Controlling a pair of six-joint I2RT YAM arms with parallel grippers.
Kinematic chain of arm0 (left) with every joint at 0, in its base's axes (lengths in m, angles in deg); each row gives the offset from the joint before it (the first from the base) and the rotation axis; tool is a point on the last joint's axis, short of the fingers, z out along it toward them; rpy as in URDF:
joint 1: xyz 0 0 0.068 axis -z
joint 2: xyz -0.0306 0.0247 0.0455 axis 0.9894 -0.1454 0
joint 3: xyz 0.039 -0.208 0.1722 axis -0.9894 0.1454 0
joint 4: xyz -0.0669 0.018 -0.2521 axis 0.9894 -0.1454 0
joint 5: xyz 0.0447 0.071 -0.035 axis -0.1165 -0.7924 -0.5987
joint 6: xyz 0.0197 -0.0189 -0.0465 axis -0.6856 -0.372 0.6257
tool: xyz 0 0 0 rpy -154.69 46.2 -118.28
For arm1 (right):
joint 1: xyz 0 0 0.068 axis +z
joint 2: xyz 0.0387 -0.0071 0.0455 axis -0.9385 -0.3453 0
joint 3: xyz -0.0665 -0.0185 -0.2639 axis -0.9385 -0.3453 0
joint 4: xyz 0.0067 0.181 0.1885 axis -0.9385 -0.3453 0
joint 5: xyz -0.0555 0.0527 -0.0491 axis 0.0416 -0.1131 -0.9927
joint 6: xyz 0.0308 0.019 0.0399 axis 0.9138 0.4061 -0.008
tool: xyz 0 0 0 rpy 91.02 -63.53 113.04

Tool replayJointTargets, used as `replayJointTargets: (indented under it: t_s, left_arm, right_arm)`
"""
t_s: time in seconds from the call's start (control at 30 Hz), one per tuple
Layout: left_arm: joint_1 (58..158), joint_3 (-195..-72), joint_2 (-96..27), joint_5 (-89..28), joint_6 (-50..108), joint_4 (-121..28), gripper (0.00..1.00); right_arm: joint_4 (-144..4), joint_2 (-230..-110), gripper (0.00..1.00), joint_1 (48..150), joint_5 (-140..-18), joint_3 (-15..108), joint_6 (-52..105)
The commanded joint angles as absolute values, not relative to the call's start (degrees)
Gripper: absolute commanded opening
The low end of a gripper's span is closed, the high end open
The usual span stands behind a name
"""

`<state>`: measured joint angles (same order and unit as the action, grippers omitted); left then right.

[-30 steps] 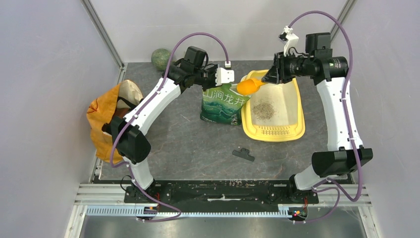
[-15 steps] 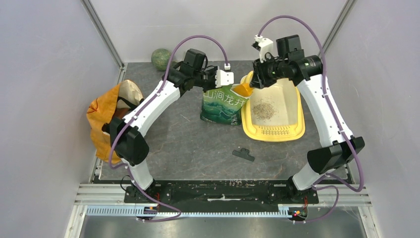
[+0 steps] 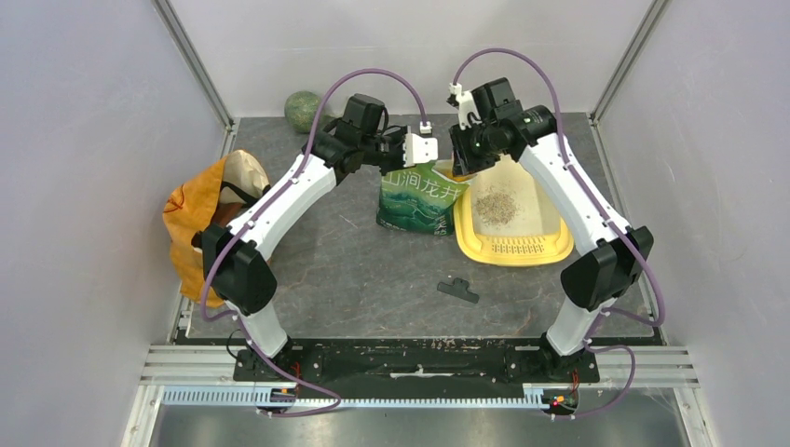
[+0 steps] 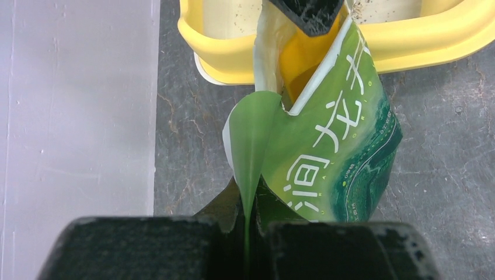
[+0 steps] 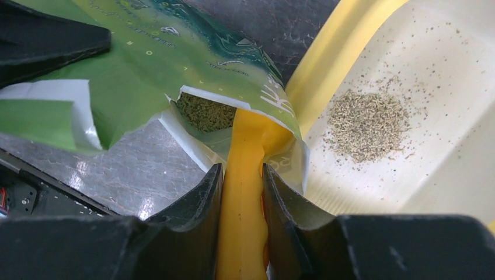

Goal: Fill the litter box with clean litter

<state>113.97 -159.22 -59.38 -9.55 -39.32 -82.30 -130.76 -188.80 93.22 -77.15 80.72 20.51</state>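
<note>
The yellow litter box lies at the right of the table, with a small pile of grey-beige clean litter in its pale basin; the pile also shows in the right wrist view. A green printed pouch stands beside the box's left wall. My left gripper is shut on the pouch's top flap and holds it open. My right gripper is shut on the handle of an orange scoop, whose bowl is inside the pouch mouth, where more litter shows.
An orange-yellow bag lies at the table's left edge. A green ball sits at the back left corner. A small black clip lies on the table in front of the pouch.
My right gripper has swung left from above the litter box to the pouch, and the scoop's bowl has gone into the pouch mouth. The left gripper has kept its hold.
</note>
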Motion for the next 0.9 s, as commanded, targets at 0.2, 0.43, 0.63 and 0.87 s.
replayJointTargets:
  t_s: [0.2,0.43,0.63,0.87]
  left_arm:
    - [114.07,-159.22,-55.54,-6.9,-40.35,-76.14,0.02]
    - [114.07,-159.04,-55.52,-7.13,-40.35,-75.96,0.02]
    - [114.07,-158.49,-55.23,-7.55,-40.42,-76.0,0.02]
    - [114.11,-157.95,-55.45,-7.42,-39.68,-75.3,0.02]
  right_arm:
    - [-129.18,-192.41,0.0,95.34,-83.25,75.88,26.86]
    - [-129.0,-196.57,0.0,94.96,-76.3,75.94,29.78]
    - [-127.97,-197.94,0.0,90.77,-62.53,73.98,32.3]
    - [-119.01,-195.59,0.0,85.39,-46.14,68.16,37.15]
